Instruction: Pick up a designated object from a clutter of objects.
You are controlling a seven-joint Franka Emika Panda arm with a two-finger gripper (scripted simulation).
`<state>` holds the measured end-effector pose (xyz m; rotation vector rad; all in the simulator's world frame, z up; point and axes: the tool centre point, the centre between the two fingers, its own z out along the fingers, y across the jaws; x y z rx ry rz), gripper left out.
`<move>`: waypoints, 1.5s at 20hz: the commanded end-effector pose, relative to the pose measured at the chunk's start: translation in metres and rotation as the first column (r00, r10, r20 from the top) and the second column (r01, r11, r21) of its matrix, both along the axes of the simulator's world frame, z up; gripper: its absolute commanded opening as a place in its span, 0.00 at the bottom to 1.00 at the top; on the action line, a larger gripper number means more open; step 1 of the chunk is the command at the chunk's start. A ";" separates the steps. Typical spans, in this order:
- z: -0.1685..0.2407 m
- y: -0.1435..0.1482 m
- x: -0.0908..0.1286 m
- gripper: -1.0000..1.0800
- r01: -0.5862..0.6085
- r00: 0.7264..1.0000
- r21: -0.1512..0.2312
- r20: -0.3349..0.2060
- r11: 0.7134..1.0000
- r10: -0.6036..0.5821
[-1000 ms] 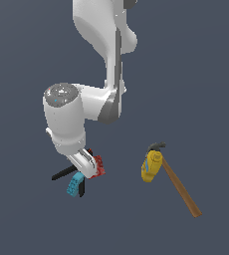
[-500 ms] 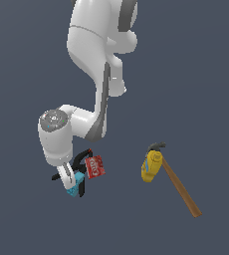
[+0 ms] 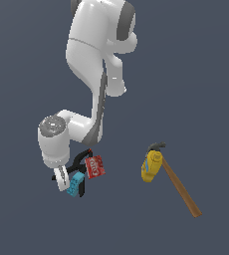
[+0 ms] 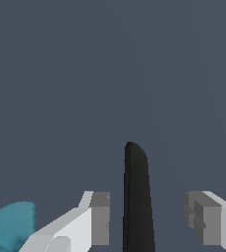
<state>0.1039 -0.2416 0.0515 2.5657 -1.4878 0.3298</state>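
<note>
The black spring clamp [image 3: 79,160] lies among the clutter at the exterior view's lower left, partly covered by the cyan studded brick [image 3: 76,184] and the arm's wrist. My gripper [image 3: 62,181] is down at the clamp's end, just to the brick's left in the exterior view. In the wrist view one long black clamp handle [image 4: 136,197] runs between my fingers [image 4: 99,219], with a gap on both sides. The gripper [image 4: 147,217] is open and holds nothing. A corner of the cyan brick [image 4: 9,224] shows beside one finger. The clamp's red tip is visible in the exterior view.
A small red box [image 3: 94,166] leans against the clamp on the side toward the exterior view's right. Further right lie a yellow bottle [image 3: 151,167] and a wooden-handled hammer [image 3: 181,191], its head touching the bottle's top.
The arm has swung toward the exterior view's left and come down. My gripper moved from above the red box to the clamp's handle beside the cyan brick.
</note>
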 end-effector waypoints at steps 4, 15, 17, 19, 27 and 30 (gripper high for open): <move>-0.004 -0.001 0.001 0.62 0.000 1.000 0.000 0.001 1.000 0.000; -0.030 -0.008 0.003 0.00 0.004 1.000 -0.001 0.003 1.000 -0.004; -0.030 -0.008 0.003 0.00 0.004 1.000 -0.001 0.003 1.000 -0.004; -0.030 -0.008 0.003 0.00 0.004 1.000 -0.001 0.003 1.000 -0.004; -0.027 -0.008 0.004 0.00 0.004 1.000 -0.001 0.006 1.000 -0.004; -0.022 -0.007 0.002 0.00 0.004 1.000 -0.001 0.006 1.000 -0.004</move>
